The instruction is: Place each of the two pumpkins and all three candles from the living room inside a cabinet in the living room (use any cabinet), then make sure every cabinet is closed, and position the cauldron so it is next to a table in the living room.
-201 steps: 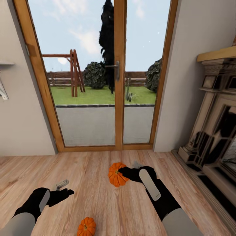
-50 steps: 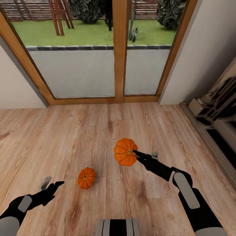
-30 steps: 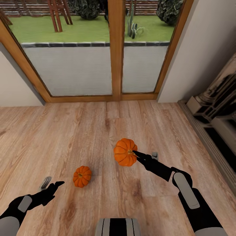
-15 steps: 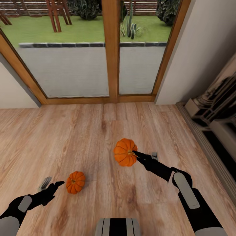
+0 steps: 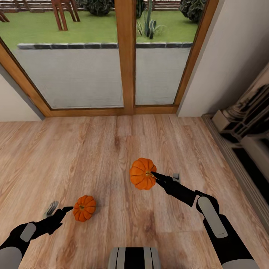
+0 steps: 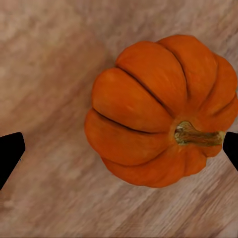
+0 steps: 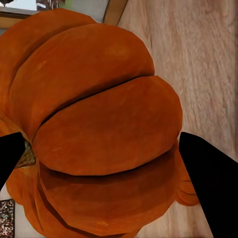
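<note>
While the right gripper (image 5: 153,175) grasps one pumpkin (image 5: 142,173), the spread left gripper (image 5: 59,209) flanks another (image 5: 84,208)

Floor (image 5: 112,149) looks like light wood planks, grainy with a soft satin finish. Both pumpkins, the held one (image 5: 142,173) and the one on the floor (image 5: 84,208), have smooth, slightly waxy orange skin with deep ribs; the stem (image 6: 196,135) looks rough and woody. Door frame (image 5: 125,56) is warm varnished wood around clear glass. Wall (image 5: 231,56) is flat matt paint. Arms (image 5: 209,213) look like matt black plastic with grey panels.
</note>
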{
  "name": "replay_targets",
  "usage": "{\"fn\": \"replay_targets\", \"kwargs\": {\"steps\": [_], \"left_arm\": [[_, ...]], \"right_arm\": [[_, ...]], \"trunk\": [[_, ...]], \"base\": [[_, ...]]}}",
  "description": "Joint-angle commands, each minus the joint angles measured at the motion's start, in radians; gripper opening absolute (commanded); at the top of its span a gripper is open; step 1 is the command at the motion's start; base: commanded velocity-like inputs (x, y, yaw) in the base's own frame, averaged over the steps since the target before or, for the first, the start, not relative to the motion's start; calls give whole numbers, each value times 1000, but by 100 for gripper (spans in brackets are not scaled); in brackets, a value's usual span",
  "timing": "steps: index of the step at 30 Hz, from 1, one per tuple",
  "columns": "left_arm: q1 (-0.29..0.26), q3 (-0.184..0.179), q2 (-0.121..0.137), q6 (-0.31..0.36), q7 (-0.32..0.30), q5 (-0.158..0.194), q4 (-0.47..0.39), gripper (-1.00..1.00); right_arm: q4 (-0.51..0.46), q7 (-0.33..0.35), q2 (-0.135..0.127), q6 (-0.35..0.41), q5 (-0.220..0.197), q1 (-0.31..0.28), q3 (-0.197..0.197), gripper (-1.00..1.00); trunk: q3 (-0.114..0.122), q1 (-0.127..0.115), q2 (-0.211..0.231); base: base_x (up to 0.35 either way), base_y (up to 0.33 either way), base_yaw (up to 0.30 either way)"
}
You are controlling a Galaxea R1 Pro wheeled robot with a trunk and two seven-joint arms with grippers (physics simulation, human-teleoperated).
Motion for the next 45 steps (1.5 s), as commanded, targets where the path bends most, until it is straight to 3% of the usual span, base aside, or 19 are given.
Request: {"fn": "replay_targets", "kwargs": {"steps": [1, 24, 28, 31, 32, 34, 45], "left_arm": [[0, 0, 0, 1, 0, 1, 0, 100], [0, -3, 7, 3, -33, 1, -3, 100], [0, -3, 7, 3, -37, 1, -4, 100], [0, -10, 6, 3, -111, -1, -5, 100], [0, -14, 6, 1, -179, -6, -7, 100], [0, -15, 6, 1, -213, -8, -7, 100], [0, -16, 6, 1, -231, -10, -8, 100]], "right_arm": [[0, -4, 0, 1, -3, 0, 0, -100], [0, -4, 0, 1, -4, 0, -1, -100], [0, -4, 0, 1, -4, 0, 0, -100], [0, -4, 0, 1, -4, 0, 0, -100], [0, -4, 0, 1, -4, 0, 1, -100], [0, -4, 0, 1, -4, 0, 1, -100], [0, -4, 0, 1, -4, 0, 1, -100]], "trunk": [[-4, 0, 0], [-93, 11, -6], [-93, 11, -6], [-93, 11, -6], [-93, 11, -6], [-93, 11, -6], [-93, 11, -6]], "base": [[0, 0, 0], [0, 0, 0], [0, 0, 0], [0, 0, 0], [0, 0, 0], [0, 0, 0], [68, 14, 0]]}}
